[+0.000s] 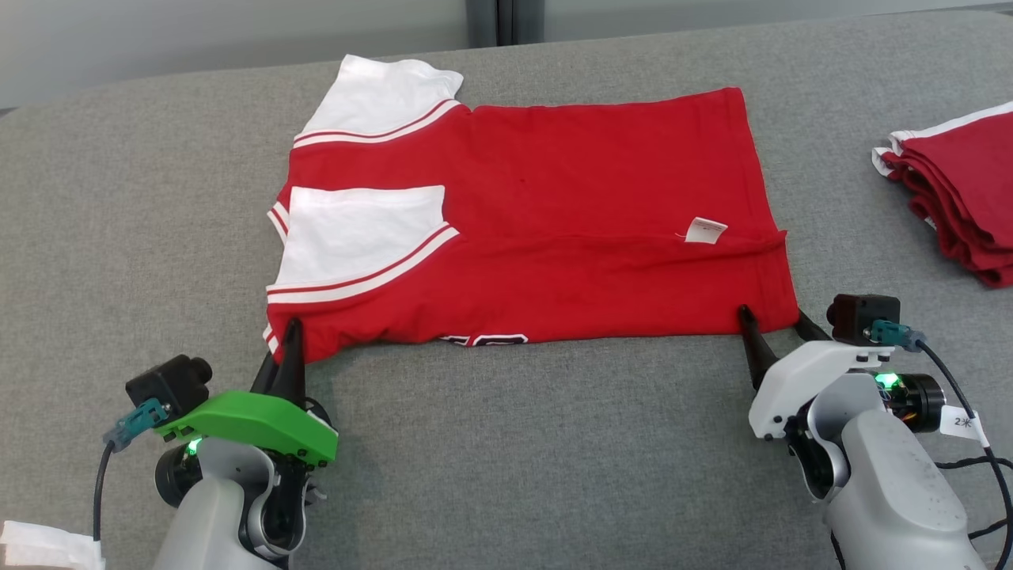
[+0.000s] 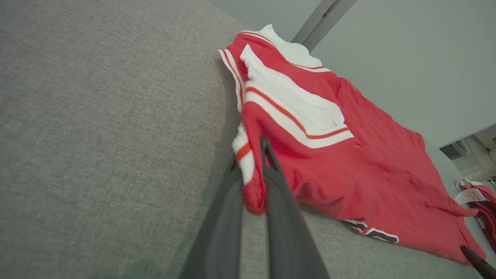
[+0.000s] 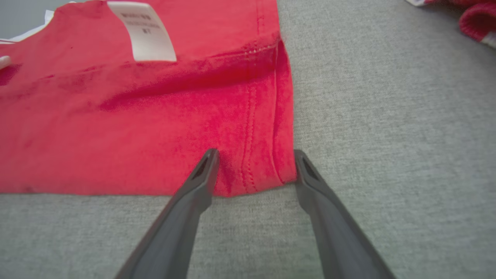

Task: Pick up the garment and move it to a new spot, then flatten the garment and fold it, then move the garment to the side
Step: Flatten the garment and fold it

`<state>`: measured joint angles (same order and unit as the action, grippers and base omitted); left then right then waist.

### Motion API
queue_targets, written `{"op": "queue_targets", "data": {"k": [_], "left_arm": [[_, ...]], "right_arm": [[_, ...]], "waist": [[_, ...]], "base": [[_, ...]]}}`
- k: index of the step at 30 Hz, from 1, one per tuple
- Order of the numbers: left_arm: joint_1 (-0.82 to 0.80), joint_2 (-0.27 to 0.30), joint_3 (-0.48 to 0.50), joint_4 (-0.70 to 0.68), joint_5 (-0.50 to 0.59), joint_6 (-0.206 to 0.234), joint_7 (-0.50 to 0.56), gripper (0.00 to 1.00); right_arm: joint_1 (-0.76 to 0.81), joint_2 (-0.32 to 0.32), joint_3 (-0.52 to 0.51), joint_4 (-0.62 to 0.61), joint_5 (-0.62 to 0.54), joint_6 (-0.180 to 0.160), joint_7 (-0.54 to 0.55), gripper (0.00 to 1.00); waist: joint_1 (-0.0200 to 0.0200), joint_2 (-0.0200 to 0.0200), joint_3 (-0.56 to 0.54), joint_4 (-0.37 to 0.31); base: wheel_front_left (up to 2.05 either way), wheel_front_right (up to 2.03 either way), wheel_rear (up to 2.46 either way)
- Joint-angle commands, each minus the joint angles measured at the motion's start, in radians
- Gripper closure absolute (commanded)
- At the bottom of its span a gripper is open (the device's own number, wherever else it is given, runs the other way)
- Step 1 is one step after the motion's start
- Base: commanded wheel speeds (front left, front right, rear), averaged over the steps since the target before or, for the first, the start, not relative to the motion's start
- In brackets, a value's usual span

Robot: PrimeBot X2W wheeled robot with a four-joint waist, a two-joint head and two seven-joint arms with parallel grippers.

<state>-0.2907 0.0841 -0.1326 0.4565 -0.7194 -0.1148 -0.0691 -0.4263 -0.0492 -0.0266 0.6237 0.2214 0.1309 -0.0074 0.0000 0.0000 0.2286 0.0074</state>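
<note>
Nearest the robot, toward the front edge of the grey fabric table (image 1: 514, 443), both arms reach forward to the near side of the garment (image 1: 554, 198). The left gripper (image 1: 291, 324), under its green housing, has its two dark fingers clenched on the garment's near left corner; in the left wrist view (image 2: 252, 155) a fold of red cloth with white and red trim is pinched between them and lifted a little off the table. The right gripper (image 1: 772, 313) stands with its fingers spread at the near right corner: in the right wrist view (image 3: 255, 153) one tip lies over the red cloth (image 3: 116, 128) and the other sits just beside the stitched hem, with nothing grasped. The garment itself, a red shirt (image 2: 348, 162), lies flat across the middle of the table, folded lengthwise, sleeves to the left and hem to the right. A strip of printed lettering (image 1: 484, 339) peeks out along its near edge. A white sleeve (image 1: 364, 237) with red stripes is folded onto its top, and a white label (image 1: 704, 230) rests near the hem. Farther back, a second white sleeve (image 1: 380, 99) lies at the far left corner. At the table's right edge, well apart, sits a stack of folded red garments (image 1: 957, 190).
</note>
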Motion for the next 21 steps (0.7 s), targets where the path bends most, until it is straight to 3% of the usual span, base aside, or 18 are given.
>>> {"op": "queue_targets", "data": {"k": [1, 2, 12, 21], "left_arm": [[0.013, 0.004, -0.003, -0.007, -0.007, -0.005, -0.005, 1.0], [0.014, 0.006, -0.005, -0.012, -0.007, -0.006, -0.007, 1.0], [0.027, 0.016, -0.028, -0.072, -0.003, -0.009, -0.012, 1.0], [0.136, 0.028, -0.037, -0.233, -0.016, 0.02, 0.022, 1.0]], "right_arm": [[-0.013, -0.003, 0.004, 0.016, 0.018, -0.001, 0.002, 0.95], [-0.022, -0.003, 0.004, 0.028, 0.028, -0.001, -0.001, 1.0], [-0.094, -0.004, -0.018, 0.08, 0.065, -0.001, -0.048, 1.0], [0.009, -0.004, -0.029, -0.104, 0.131, -0.001, 0.017, 1.0]], "waist": [[0.0, 0.0, -0.008, 0.003], [0.0, 0.0, -0.012, 0.003], [0.0, 0.0, -0.054, 0.002], [0.0, 0.0, -0.107, -0.017]], "base": [[0.0, 0.0, 0.0], [0.0, 0.0, 0.0], [0.0, 0.0, 0.0], [0.0, 0.0, 0.0]]}}
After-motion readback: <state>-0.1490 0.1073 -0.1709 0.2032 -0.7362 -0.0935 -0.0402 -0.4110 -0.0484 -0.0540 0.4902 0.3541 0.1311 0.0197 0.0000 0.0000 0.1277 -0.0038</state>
